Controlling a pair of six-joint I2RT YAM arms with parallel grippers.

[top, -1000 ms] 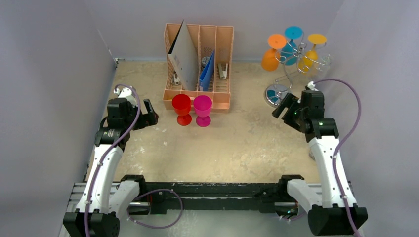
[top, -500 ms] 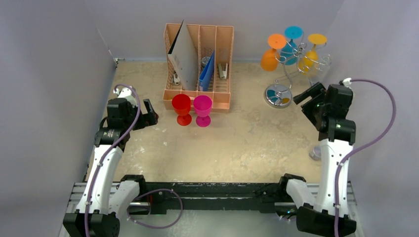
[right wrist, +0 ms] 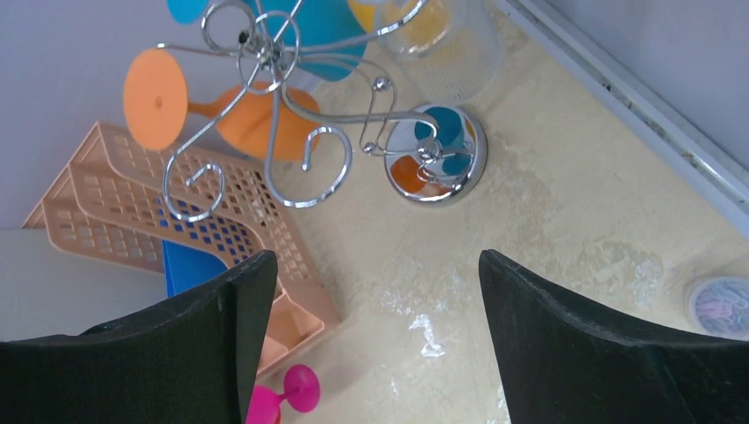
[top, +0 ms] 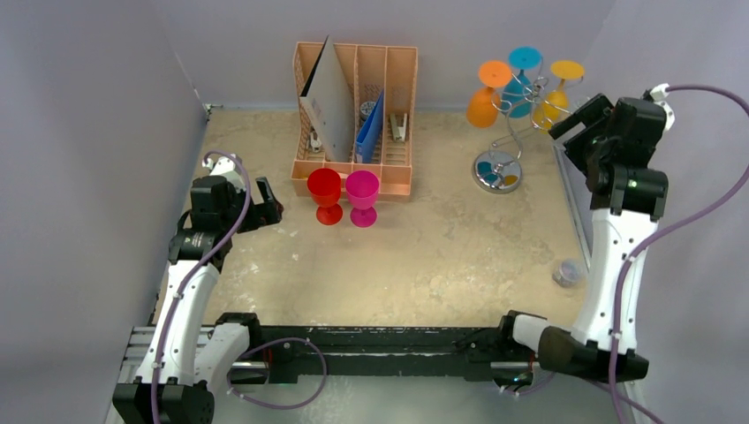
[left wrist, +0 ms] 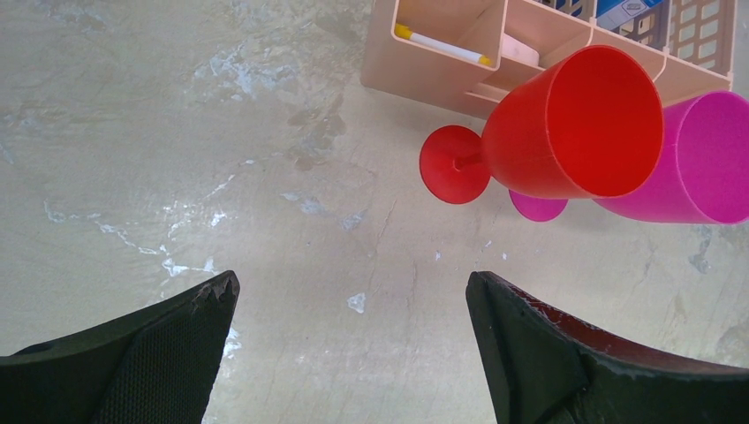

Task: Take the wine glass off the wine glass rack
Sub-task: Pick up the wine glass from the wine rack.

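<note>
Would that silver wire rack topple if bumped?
Possibly: the wine glass rack holds an orange glass, blue glass, yellow glass and clear glass high on a thin stem, so it looks top-heavy. Its wide disc base may steady it.

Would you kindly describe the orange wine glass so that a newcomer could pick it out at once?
In the far right corner of the table stands a silver wire rack on a shiny disc base. Four glasses hang foot-up from its curled arms; the orange wine glass is the leftmost, nearest the peach organiser, and its neighbours are a blue glass and a yellow glass.
</note>
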